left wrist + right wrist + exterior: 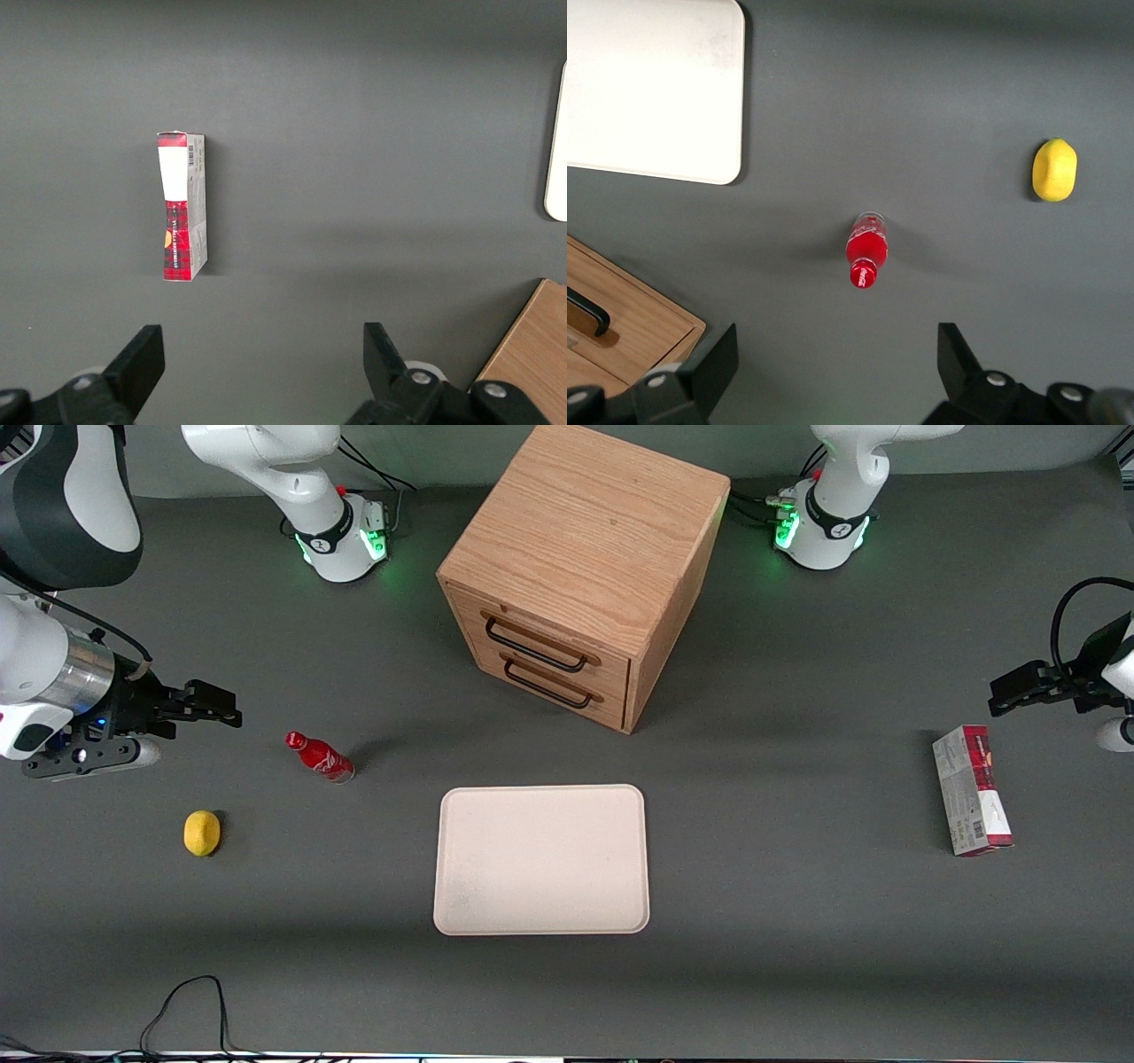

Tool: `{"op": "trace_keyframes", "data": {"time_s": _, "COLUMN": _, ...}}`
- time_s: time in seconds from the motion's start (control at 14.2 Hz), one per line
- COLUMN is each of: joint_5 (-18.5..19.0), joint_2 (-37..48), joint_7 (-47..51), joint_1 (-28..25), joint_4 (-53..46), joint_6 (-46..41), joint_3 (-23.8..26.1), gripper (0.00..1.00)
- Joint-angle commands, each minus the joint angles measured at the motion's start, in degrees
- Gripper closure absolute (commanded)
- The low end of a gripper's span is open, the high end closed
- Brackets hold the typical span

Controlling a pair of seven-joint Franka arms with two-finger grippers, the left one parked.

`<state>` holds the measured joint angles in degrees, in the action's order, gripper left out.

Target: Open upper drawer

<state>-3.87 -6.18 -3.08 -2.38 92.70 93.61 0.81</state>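
- The right arm reaches in high over the table at the working arm's end, its wrist roughly level.
- The gripper (pixel 232 710) hangs well apart from the cabinet (pixel 585 567), above the table, holding nothing.
- Its fingers (pixel 718 359) are spread wide.

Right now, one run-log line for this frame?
phase: pre-approach | upper drawer: shut | end effector: open, empty, at working arm's end, above table near red bottle | contact: none

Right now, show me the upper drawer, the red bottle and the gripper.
upper drawer (pixel 532 640), front view, on its oak front by the handle.
red bottle (pixel 321 757), front view, on its body.
gripper (pixel 837 354), right wrist view, midway between its open fingertips, above the table.
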Motion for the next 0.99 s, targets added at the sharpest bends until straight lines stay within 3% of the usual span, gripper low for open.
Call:
{"op": "trace_keyframes", "data": {"time_s": 0.0, "joint_5": -0.3, "joint_2": -0.1, "joint_7": 1.3, "joint_1": 0.9, "joint_4": -1.4, "joint_6": -1.0, "joint_3": 0.9, "gripper": 0.00}}
{"op": "trace_keyframes", "data": {"time_s": 0.78, "joint_5": -0.5, "joint_2": -1.7, "joint_7": 1.1, "joint_1": -0.2, "joint_4": -3.4, "joint_6": -1.0, "joint_3": 1.4, "gripper": 0.00}}
{"op": "trace_keyframes", "data": {"time_s": 0.92, "joint_5": -0.6, "joint_2": -3.0, "joint_7": 0.5, "joint_1": -3.0, "joint_4": -5.8, "joint_6": -1.0, "joint_3": 1.5, "gripper": 0.00}}
